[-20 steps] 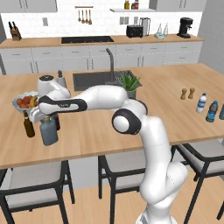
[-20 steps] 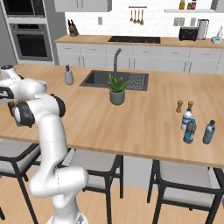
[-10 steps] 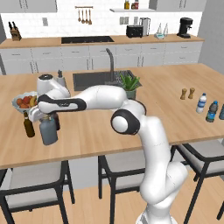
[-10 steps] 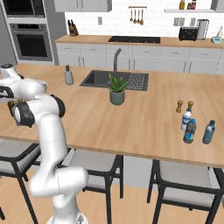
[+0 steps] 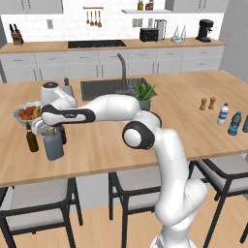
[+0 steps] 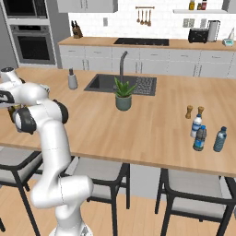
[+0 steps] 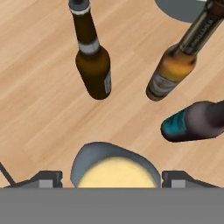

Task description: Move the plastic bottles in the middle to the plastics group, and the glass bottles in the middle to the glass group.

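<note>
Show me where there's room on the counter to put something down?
The widest bare wood lies between the potted plant and the shakers, down to the near edge. It is crowded at the left end: the grey flask and brown bottles huddle by the fruit bowl. The water bottles crowd the right end.

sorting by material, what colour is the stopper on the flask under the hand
Pale yellowish tan, like cork; the hand view shows it best.

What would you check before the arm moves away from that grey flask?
1. Gripper open, fingers apart from the flask: ok.
2. Flask upright on the counter: ok.
3. Flask beside the dark bottle of the glass group: ok.
4. Beer bottle standing by the amber bottle: ok.
5. Plastic bottles grouped at the far end: ok.
6. Clear path straight up: cannot tell.
</note>
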Motion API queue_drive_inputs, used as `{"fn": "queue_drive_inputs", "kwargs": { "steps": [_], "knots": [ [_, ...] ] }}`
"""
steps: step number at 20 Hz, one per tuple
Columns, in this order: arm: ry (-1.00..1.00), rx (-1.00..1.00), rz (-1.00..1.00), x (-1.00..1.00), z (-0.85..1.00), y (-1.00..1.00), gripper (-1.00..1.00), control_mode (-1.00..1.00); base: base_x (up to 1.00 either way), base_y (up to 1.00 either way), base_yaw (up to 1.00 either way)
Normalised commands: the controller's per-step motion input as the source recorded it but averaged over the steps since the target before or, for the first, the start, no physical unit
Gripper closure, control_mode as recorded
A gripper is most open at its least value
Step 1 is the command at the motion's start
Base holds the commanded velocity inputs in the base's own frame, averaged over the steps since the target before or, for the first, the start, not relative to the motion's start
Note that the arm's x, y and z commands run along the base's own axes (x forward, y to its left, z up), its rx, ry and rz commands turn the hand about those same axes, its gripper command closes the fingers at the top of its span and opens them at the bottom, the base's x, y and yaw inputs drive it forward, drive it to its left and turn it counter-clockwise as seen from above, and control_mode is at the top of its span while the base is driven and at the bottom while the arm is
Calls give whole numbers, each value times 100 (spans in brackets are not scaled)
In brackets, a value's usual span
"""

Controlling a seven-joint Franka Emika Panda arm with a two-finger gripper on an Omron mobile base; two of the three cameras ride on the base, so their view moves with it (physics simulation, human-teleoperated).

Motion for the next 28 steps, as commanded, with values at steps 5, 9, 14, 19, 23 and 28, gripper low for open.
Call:
{"fn": "queue_drive_inputs", "kwargs": {
  "steps": [5, 9, 14, 19, 23, 28],
  "knots": [
    [0, 0, 0, -6, 17, 0, -100, -100, 0, 0, 0],
    [-1, 1, 0, -26, 38, -12, -100, -100, 0, 0, 0],
    [-11, 12, 0, -74, 31, -57, -100, -100, 0, 0, 0],
    [-9, 16, 0, -76, 0, -56, -100, -100, 0, 0, 0],
    [-4, 12, 0, -62, 0, -51, -100, -100, 0, 0, 0],
    [0, 6, 0, -44, 0, -40, -100, -100, 0, 0, 0]
  ]
}}
